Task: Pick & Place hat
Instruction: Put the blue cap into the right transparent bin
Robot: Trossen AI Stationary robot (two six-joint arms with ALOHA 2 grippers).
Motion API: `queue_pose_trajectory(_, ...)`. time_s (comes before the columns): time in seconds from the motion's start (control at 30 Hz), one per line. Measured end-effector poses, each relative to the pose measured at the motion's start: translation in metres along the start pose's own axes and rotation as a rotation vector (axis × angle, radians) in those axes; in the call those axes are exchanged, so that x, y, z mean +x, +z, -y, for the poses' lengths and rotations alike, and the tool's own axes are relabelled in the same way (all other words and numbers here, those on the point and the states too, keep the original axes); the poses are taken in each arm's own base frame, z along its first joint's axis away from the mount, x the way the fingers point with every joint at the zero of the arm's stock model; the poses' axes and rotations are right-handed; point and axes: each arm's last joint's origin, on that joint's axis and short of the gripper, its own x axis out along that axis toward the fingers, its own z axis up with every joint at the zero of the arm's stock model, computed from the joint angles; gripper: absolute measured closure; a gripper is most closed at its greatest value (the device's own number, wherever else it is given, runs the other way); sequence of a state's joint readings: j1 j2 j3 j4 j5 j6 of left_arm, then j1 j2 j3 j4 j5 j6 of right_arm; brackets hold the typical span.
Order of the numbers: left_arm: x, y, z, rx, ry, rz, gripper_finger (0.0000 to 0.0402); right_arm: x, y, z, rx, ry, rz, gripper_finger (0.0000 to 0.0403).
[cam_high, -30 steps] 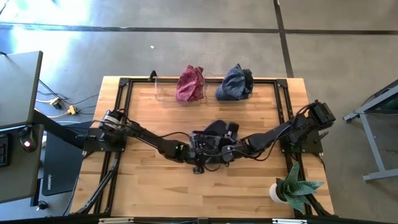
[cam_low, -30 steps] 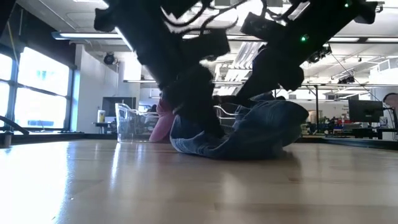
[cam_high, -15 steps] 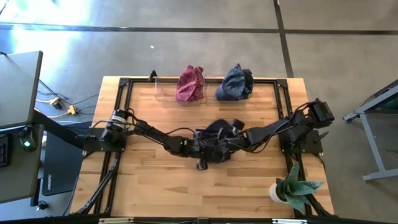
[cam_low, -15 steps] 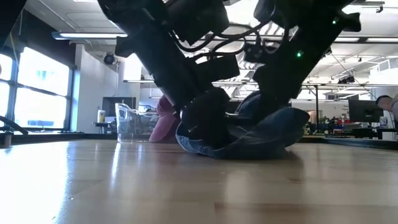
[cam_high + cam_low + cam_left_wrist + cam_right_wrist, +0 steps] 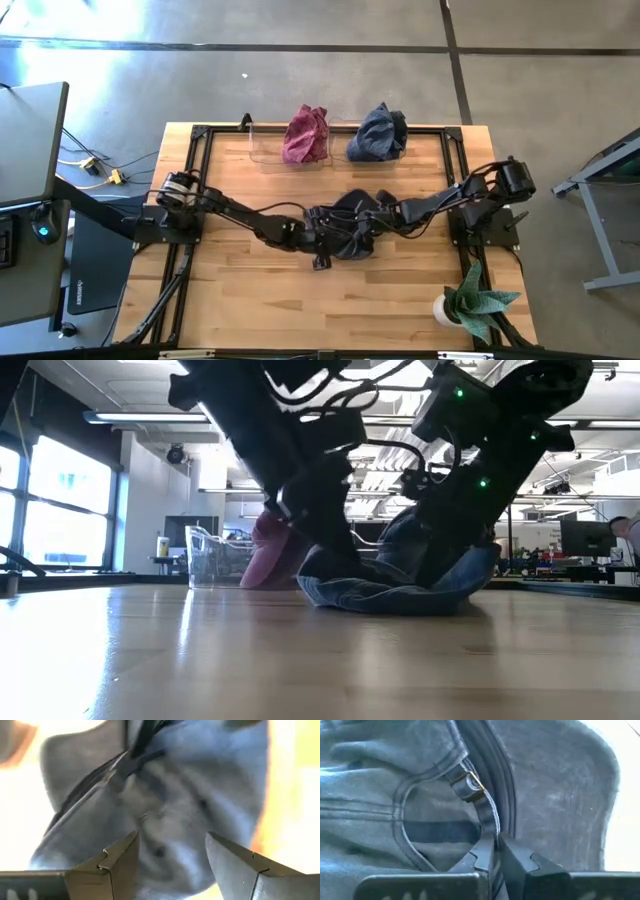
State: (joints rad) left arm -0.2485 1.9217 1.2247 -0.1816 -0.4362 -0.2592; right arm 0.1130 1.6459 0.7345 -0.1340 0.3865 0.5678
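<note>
A blue denim hat (image 5: 350, 212) lies at the middle of the wooden table, resting on its brim (image 5: 390, 598). My left gripper (image 5: 170, 842) reaches in from the table's left. It is open, with a bulge of the hat's crown (image 5: 170, 805) between its spread fingers; whether they touch it I cannot tell. My right gripper (image 5: 496, 840) comes from the table's right and is shut on the hat's back strap. The strap's metal buckle (image 5: 467, 782) shows just past the fingers. My right gripper pinches the hat's narrow adjusting strap (image 5: 489, 817) between its two fingertips, a little below the buckle. The fingers slant down from the table's right and lie along the strap. The hat stays on the table, its cloth slack.
A red hat (image 5: 305, 135) and another blue hat (image 5: 378, 132) sit at the far edge, each in a clear container (image 5: 262, 150). A potted plant (image 5: 470, 300) stands at the near right corner. Black rails (image 5: 195, 180) frame the table's sides.
My right gripper has swung toward the far edge, sunk and rolled its wrist, ending on the hat's strap. The hat has slid a little toward the table's right and its crown has sagged flatter.
</note>
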Motion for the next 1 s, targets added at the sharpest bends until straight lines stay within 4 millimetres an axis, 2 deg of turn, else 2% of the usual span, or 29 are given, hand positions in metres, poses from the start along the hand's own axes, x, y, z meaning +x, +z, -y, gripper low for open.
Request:
queue_pose_trajectory(0.17, 0.005, -0.004, -0.004, 0.015, 0.148, 0.006, 0.0179, -0.002, 0.003, 0.0, -0.049, -0.018, -0.011, 0.0329)
queue_pose_trajectory(0.3, 0.017, -0.012, -0.009, 0.025, 0.202, -0.032, 0.0179, -0.019, 0.015, -0.002, -0.036, -0.016, -0.017, 0.0283)
queue_pose_trajectory(0.47, 0.025, -0.013, -0.017, 0.005, 0.191, -0.056, 0.0179, -0.039, 0.019, -0.023, -0.135, 0.149, -0.007, 0.0261)
queue_pose_trajectory(0.57, 0.025, -0.011, -0.017, -0.001, 0.183, -0.045, 0.0179, -0.04, 0.013, -0.034, -0.198, 0.276, -0.044, 0.0268)
queue_pose_trajectory(0.7, 0.022, -0.006, -0.016, 0.013, 0.17, -0.041, 0.0179, -0.031, 0.005, -0.033, -0.221, 0.249, -0.112, 0.0298)
queue_pose_trajectory(0.83, 0.024, 0.005, -0.028, 0.017, 0.164, -0.03, 0.0179, -0.021, 0.001, -0.03, -0.229, 0.257, -0.179, 0.0335)
queue_pose_trajectory(0.93, 0.04, -0.002, -0.04, 0.006, 0.201, -0.074, 0.0179, -0.018, -0.003, -0.029, -0.253, 0.271, -0.243, 0.0362)
queue_pose_trajectory(1.0, 0.043, -0.01, -0.046, 0.016, 0.244, -0.139, 0.0179, -0.019, -0.009, -0.026, -0.27, 0.255, -0.301, 0.0379)
